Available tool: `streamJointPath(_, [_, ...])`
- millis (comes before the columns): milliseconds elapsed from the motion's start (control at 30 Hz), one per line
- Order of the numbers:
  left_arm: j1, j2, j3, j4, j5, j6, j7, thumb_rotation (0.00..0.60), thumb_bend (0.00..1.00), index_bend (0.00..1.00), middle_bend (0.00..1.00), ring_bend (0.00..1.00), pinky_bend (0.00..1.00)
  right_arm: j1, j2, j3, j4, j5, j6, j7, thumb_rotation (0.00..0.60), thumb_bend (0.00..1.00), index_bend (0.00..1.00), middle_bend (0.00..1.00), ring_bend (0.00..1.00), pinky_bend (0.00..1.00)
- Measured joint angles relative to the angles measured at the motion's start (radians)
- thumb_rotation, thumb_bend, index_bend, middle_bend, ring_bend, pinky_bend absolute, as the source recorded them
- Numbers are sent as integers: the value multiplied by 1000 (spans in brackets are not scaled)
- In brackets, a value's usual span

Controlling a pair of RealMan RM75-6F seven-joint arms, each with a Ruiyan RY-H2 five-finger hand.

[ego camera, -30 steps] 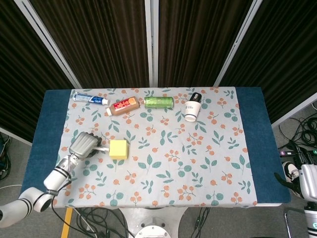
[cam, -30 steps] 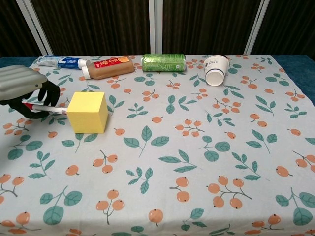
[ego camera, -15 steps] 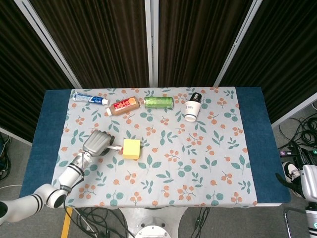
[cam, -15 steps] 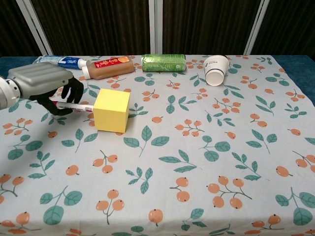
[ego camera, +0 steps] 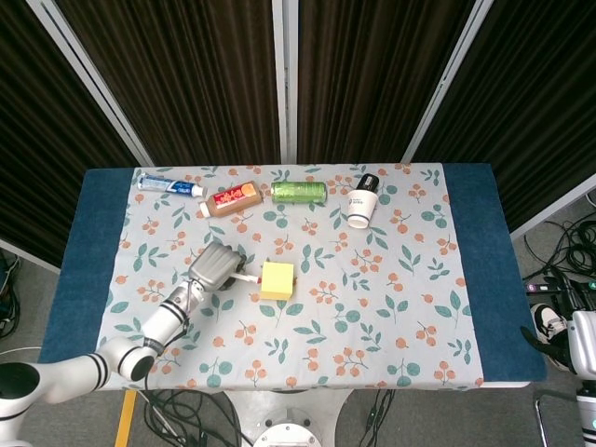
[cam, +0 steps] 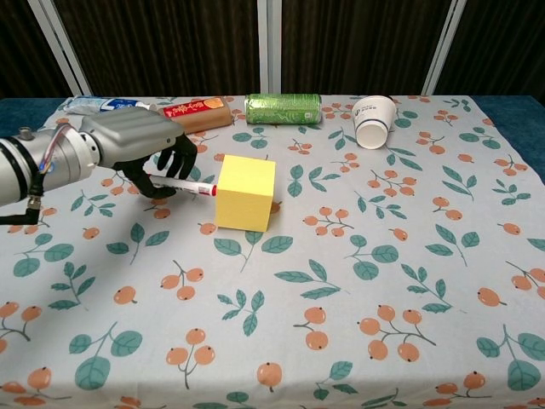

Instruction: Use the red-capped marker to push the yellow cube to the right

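The yellow cube [ego camera: 277,280] [cam: 245,193] sits on the floral tablecloth, left of the table's centre. My left hand [ego camera: 216,266] [cam: 140,146] is just to its left, fingers curled around the red-capped marker [cam: 186,184] [ego camera: 247,277]. The marker lies level and points right, its red tip touching the cube's left face. My right hand is at the right edge of the head view.
Along the far edge lie a toothpaste tube [ego camera: 170,185], a brown bottle [ego camera: 230,200], a green can [ego camera: 299,192] [cam: 283,109] and a tipped paper cup [ego camera: 362,202] [cam: 373,121]. The floral tablecloth [ego camera: 391,307] stretches to the right of the cube, with blue table edges [ego camera: 484,261] beyond.
My left hand has travelled right with the marker, and the yellow cube has slid right ahead of it, from near the left side toward the table's middle.
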Motion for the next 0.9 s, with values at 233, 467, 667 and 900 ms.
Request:
streamJointPath(233, [-39, -33, -20, 4, -44, -26, 48, 600, 422, 657, 694, 523, 612, 1, -2, 2, 5, 0, -1, 5, 600, 61, 22, 206, 144, 258])
streamJointPath(467, [-35, -19, -24, -30, -106, -14, 107, 600, 424, 657, 694, 523, 613, 8, -6, 5, 19, -9, -6, 19, 600, 61, 23, 206, 144, 258])
streamJointPath(667, [-5, 18, 4, -67, -135, 10, 137, 600, 423, 657, 694, 523, 613, 11, -8, 5, 34, -16, -5, 32, 600, 61, 24, 206, 144, 258])
streamJointPath(900, [-20, 4, 0, -93, -150, 10, 147, 600, 424, 657, 694, 523, 613, 8, -12, 2, 46, -16, -4, 43, 600, 61, 25, 206, 144, 258])
